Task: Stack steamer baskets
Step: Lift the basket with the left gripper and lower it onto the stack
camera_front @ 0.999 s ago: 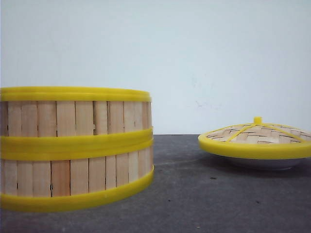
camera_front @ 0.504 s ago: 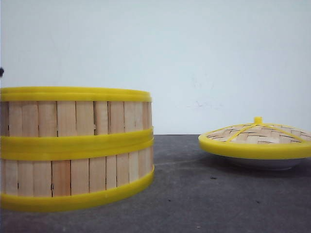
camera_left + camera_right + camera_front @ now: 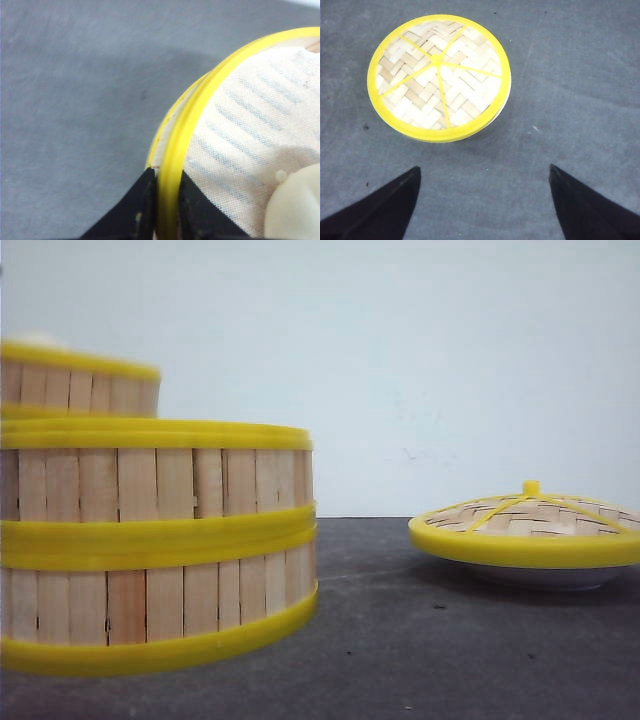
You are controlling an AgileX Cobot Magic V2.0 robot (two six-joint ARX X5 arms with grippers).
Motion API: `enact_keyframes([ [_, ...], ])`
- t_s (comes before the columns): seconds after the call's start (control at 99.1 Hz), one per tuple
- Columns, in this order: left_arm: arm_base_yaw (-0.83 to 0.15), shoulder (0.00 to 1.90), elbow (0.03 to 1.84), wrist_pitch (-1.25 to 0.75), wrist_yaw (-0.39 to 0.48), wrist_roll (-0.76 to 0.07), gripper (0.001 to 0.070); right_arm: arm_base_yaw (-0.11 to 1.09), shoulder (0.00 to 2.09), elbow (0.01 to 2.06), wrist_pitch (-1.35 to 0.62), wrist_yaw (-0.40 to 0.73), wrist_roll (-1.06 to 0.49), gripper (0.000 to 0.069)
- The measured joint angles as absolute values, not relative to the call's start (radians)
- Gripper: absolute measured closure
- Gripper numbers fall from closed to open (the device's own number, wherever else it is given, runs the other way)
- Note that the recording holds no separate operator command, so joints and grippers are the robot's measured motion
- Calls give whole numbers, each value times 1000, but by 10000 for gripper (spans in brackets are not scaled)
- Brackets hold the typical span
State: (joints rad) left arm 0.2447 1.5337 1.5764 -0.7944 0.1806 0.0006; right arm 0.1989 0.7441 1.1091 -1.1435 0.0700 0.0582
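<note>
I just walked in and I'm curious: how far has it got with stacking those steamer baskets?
Two steamer baskets already sit stacked on the table. The third basket, with a white bun-like thing inside, is above them at the left, its rim pinched by the left gripper. Left to do: set it squarely on top. The right gripper hangs open near the woven lid.

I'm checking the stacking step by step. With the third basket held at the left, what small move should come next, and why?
Probably carry the third basket rightward until centred over the two-basket stack. The left pincer is clamped on its yellow rim, and in the front view it sits off toward the stack's left side, partly out of frame, not yet lined up.
</note>
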Motion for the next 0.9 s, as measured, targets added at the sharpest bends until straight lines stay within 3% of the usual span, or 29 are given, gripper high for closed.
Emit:
enact_keyframes([
  [0.222, 183, 1409, 1579, -921, 286, 5, 682, 199, 744, 1109, -1144, 35, 40, 187],
  [0.555, 20, 1374, 1578, -1069, 287, 56, 682, 199, 744, 1109, -1150, -1, 22, 187],
  [0.898, -117, 1301, 1357, -949, 280, 55, 682, 199, 744, 1109, -1151, -1, 14, 187],
])
